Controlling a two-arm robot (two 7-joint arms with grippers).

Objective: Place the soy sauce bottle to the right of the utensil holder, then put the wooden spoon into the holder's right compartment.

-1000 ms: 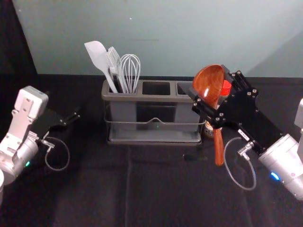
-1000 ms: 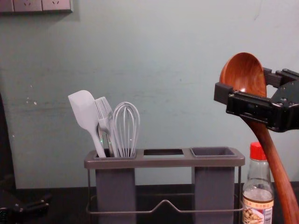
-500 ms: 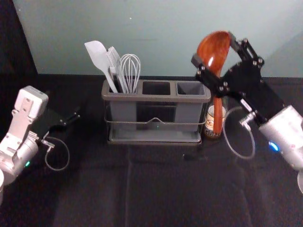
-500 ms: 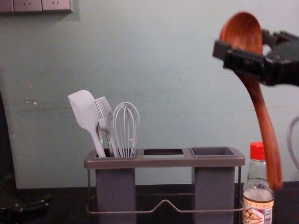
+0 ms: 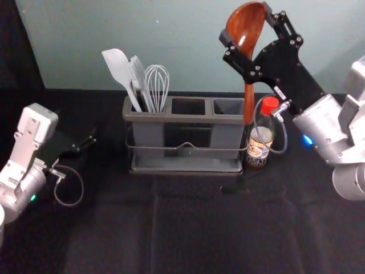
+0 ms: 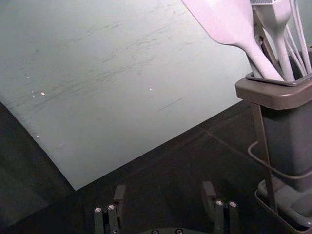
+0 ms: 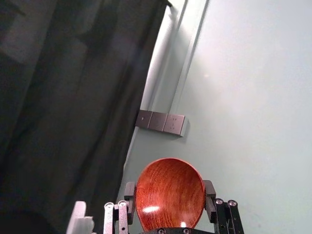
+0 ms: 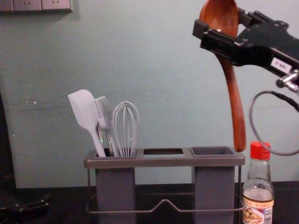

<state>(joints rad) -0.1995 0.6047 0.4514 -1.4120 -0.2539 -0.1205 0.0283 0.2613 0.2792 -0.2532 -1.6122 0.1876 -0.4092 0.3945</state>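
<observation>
Wooden spoon (image 5: 245,31) aloft at the holder's right end
Left gripper (image 5: 90,140) parked toward the table's (image 5: 171,228) left, fingers wide, with a gap before the holder (image 5: 165,118); the soy sauce bottle (image 5: 259,149) upright just beside the holder's right end, its label's print too small to read; the right gripper (image 5: 245,23) grips the spoon's bowl, handle tip down by the right compartment's (image 5: 229,107) outer edge, contact unclear; behind, the table's back edge meets the wall (image 5: 194,68).
</observation>
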